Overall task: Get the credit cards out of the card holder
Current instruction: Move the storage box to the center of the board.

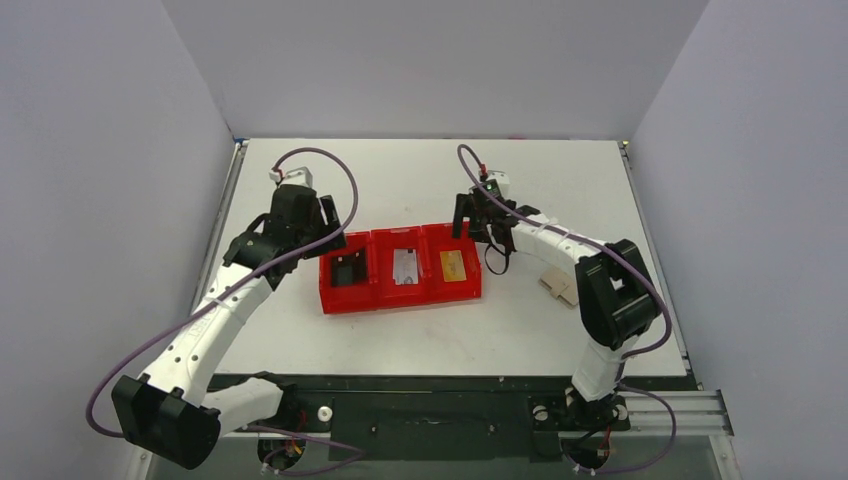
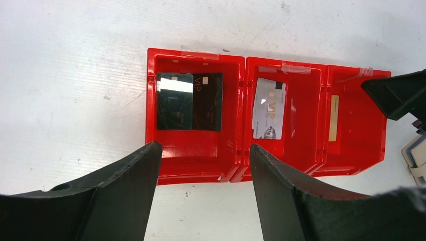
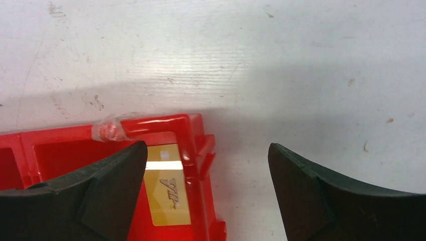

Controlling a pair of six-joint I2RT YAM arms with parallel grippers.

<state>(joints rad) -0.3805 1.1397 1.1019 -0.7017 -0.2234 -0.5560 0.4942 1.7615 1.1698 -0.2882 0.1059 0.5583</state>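
Note:
The red three-compartment tray [image 1: 400, 297] lies mid-table. Its left bin holds two dark cards [image 2: 190, 101]. The middle bin holds a pale silver-white card [image 2: 270, 108], and the right bin holds a gold card [image 3: 168, 186]. The small pale card holder [image 1: 558, 285] lies on the table right of the tray, by the right arm; it also shows at the edge of the left wrist view [image 2: 416, 159]. My left gripper [image 1: 330, 232] is open and empty at the tray's left end. My right gripper [image 1: 470, 220] is open and empty above the tray's far right corner.
Clear tape [image 2: 200, 51] sits on the tray's rim. Grey walls enclose the white table [image 1: 430, 180] on three sides. The right arm's elbow [image 1: 615, 285] is just right of the card holder. Cables loop over both arms.

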